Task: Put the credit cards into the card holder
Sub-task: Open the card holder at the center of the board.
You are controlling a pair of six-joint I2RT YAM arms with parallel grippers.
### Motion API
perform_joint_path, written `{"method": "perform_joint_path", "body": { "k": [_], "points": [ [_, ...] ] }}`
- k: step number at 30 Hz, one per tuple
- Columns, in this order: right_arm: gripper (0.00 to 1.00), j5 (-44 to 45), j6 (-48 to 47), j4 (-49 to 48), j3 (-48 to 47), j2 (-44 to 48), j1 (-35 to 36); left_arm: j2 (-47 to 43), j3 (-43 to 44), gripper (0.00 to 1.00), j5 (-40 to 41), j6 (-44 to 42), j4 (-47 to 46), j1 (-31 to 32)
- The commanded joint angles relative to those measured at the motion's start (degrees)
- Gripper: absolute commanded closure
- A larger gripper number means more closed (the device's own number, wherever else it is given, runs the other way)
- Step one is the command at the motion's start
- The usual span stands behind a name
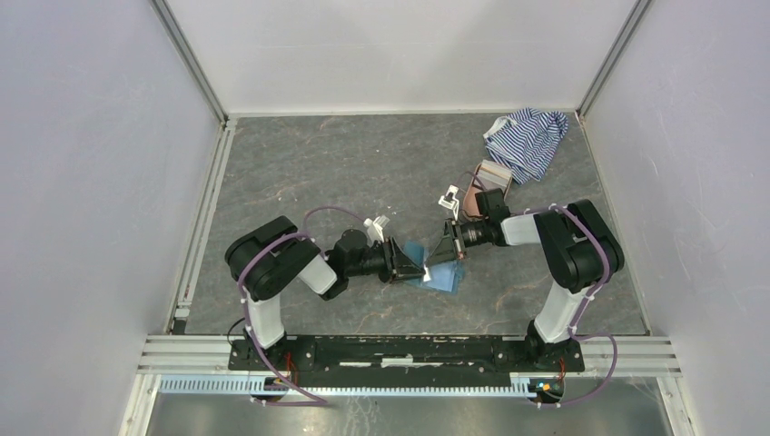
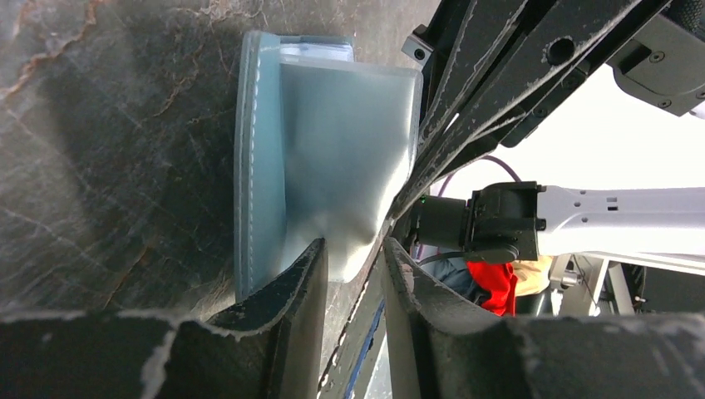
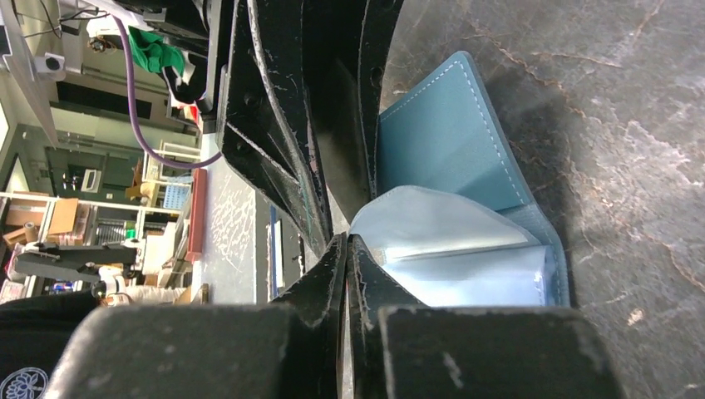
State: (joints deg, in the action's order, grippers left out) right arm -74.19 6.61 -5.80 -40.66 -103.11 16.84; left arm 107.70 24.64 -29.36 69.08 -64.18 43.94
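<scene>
The right tool (image 3: 345, 245) has its two fingers pressed together, pinching the edge of the pale blue inner sleeve of the one card holder (image 3: 449, 141). The sleeve bows upward at that pinch. The left tool (image 2: 353, 253) faces it from the other side with its two fingers parted. A corner of the same pale sleeve dips into the gap between them, and it does not look clamped there. The tips of the two tools almost meet over the holder.

The card holder lies opened out on the grey tabletop (image 1: 345, 173), between the two arms and towards the near edge, its teal cover flat on the surface. Whether a credit card sits inside the sleeve cannot be told.

Farther off, near the right arm's wrist, lies one pinkish case (image 1: 471, 193). One blue-and-white striped cloth (image 1: 527, 141) is bunched in the far right corner.
</scene>
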Motion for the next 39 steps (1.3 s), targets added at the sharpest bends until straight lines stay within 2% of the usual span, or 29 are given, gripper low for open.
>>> {"method": "perform_joint_path", "body": {
  "k": [1,5,14,20,25,29,30,32,34,36,38,39],
  "points": [
    [0.93,-2.07,1.28,-2.63,-0.03,0.65,0.61,-2.79,2.25,0.62,2.18,-5.32,6.06,-0.09],
    [0.90,-2.18,1.16,-2.63,-0.05,0.21,1.12,-1.12,3.24,0.64,1.45,-4.51,4.78,-0.09],
    [0.89,-2.95,-0.19,-0.81,-0.55,-1.38,1.27,0.18,2.75,0.77,1.96,-3.81,3.73,-0.18],
    [0.90,-4.47,-1.99,1.56,-1.48,-1.01,1.30,-0.27,1.66,0.76,2.06,-3.44,1.69,-0.26],
    [0.86,-7.43,-13.93,14.82,-5.63,-2.15,1.29,0.24,1.31,0.80,1.86,-3.15,0.95,-0.43],
    [0.84,-9.67,-36.36,39.74,-13.46,-6.68,1.23,1.01,0.70,0.84,1.74,-2.40,-0.66,-0.69],
    [0.85,-8.83,-38.67,42.20,-14.76,-7.43,1.24,1.11,0.60,0.85,1.70,-2.37,-0.88,-0.77],
    [0.86,-6.62,-37.54,41.16,-14.44,-7.64,1.25,1.12,0.39,0.86,1.78,-2.27,-0.94,-0.83],
    [0.86,-4.63,-32.72,35.88,-12.65,-6.31,1.19,1.02,0.27,0.87,1.84,-2.24,-1.03,-0.92],
    [0.87,-1.02,-22.30,24.89,-8.74,-3.35,1.19,0.97,0.23,0.88,1.86,-2.20,-1.20,-0.97],
    [0.87,3.60,-9.14,9.35,-2.88,0.95,1.17,1.02,0.08,0.88,1.73,-2.05,-1.79,-1.04],
    [0.86,5.02,-6.78,4.90,-1.26,2.66,1.19,0.94,-0.01,0.88,1.56,-2.00,-2.23,-1.05]
  ]
}}
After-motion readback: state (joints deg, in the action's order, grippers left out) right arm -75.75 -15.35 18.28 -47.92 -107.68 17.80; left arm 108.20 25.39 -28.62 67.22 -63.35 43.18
